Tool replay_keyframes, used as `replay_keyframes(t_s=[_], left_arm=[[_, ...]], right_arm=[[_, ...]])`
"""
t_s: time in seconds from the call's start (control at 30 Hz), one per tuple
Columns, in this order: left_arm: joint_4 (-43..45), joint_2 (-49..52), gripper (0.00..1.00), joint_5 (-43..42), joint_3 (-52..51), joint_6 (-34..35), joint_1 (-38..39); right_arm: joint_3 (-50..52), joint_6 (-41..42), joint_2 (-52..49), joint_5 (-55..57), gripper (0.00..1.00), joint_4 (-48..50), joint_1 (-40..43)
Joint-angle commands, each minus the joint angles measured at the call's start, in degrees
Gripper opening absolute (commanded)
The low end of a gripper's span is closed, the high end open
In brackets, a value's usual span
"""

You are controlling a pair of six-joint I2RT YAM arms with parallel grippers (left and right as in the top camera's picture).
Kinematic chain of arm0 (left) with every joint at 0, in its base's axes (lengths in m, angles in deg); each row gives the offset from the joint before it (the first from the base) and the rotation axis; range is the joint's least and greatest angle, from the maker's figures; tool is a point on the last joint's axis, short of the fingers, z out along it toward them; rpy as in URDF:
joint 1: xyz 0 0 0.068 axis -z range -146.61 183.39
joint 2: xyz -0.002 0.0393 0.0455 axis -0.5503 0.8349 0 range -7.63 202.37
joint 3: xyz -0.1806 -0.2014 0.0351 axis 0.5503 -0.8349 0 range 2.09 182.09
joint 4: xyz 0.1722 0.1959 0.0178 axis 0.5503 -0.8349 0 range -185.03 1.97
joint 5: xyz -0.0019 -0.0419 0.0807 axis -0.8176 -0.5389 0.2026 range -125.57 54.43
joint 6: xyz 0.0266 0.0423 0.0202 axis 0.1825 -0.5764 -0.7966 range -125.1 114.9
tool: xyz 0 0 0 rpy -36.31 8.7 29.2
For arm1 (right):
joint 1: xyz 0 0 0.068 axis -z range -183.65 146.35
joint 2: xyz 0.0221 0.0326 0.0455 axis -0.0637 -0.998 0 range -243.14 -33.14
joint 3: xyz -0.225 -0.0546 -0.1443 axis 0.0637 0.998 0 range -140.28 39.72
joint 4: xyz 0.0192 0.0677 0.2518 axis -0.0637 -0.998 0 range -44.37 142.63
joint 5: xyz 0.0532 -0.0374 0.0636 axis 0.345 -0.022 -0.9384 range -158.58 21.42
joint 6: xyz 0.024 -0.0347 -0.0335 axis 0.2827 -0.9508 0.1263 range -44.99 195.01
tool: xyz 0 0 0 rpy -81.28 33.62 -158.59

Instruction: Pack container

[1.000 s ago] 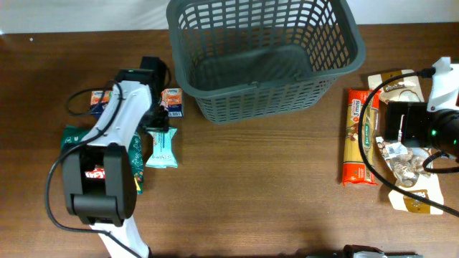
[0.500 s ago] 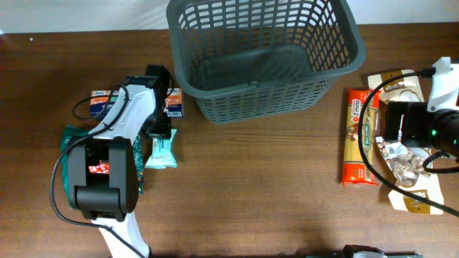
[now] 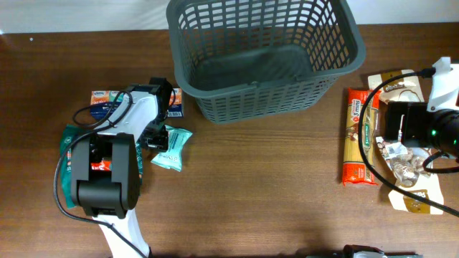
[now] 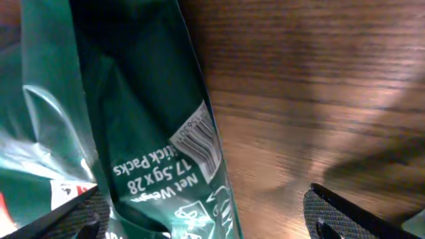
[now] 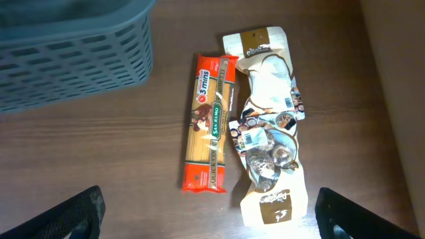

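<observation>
Container point(image 3: 265, 99) is sitting just beyond & R of left gripper point(image 3: 158, 135), jaws gaping over green pkt point(image 4: 146, 133); right gripper point(image 5: 212, 222), also gaping, is hovering off container's R side.

The overhead view is bright, even and sharp, with soft shadow under the container point(image 3: 258, 97). The left wrist view is dim; the green packet point(image 4: 139, 126) is sharp, and the table point(image 4: 319, 153) is in shadow at 3 o'clock.

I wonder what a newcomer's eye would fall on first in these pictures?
The big grey basket, empty, at the far side of the table. Next the red spaghetti packet to its right, beside beige pouches, and the left arm bent over a green packet, a teal one alongside.
</observation>
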Motion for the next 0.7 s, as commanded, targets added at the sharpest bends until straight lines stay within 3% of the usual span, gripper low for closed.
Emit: replay_keyframes(t_s=[0.0,0.67], left_arm=[[-1.2,1.0,0.89,3.0,-0.9,0.7,-0.3],[-7.0,1.0,0.89,15.2,-0.9,4.0,-0.3]], right_arm=[[-1.0,0.7,0.3,1.1,0.99,0.0,0.4],[-1.0,0.7,0.3,1.1,0.99,0.0,0.4]])
